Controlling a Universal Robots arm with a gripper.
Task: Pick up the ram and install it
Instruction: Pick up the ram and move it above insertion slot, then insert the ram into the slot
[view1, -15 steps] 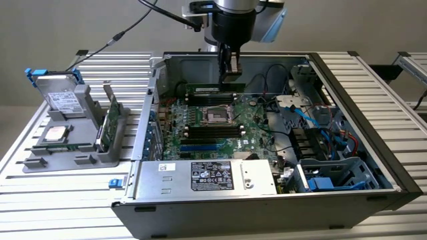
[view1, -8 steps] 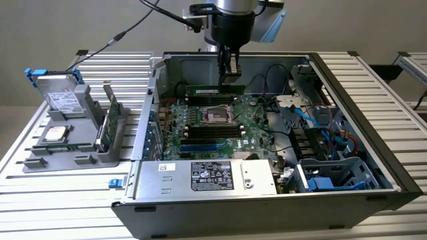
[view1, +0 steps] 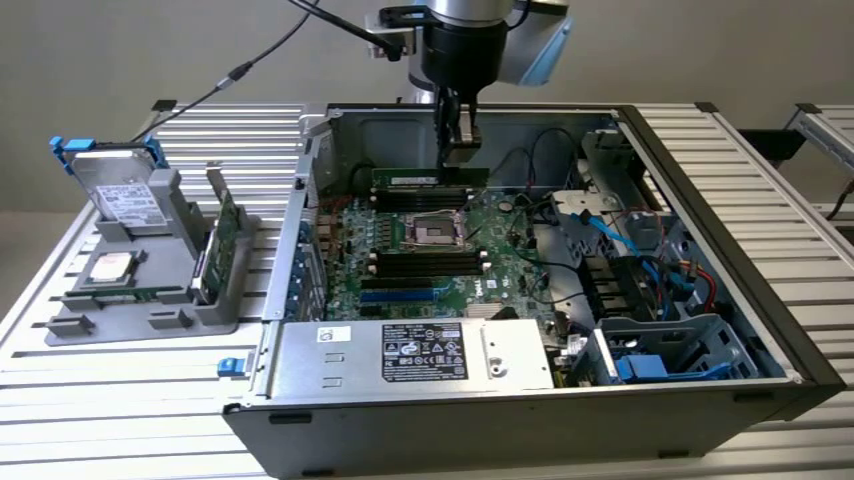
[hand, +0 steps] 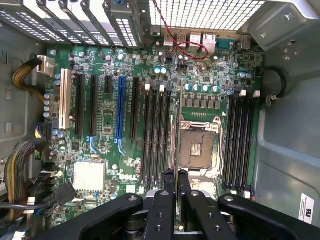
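My gripper hangs inside the open computer case, above the back part of the motherboard. Its fingers are shut on the ram, a long thin green stick with black chips, held level above the board. In the wrist view the gripper has its two black fingers close together, and the ram runs edge-on away from them as a thin line. That line lies between the left bank of black memory slots and the CPU socket. A second bank of slots lies beyond the socket.
A grey holder at the exterior view's left carries a silver hard drive with blue rails, a green expansion card and a processor. The power supply fills the case's front. Blue cables and drive bays crowd its right side.
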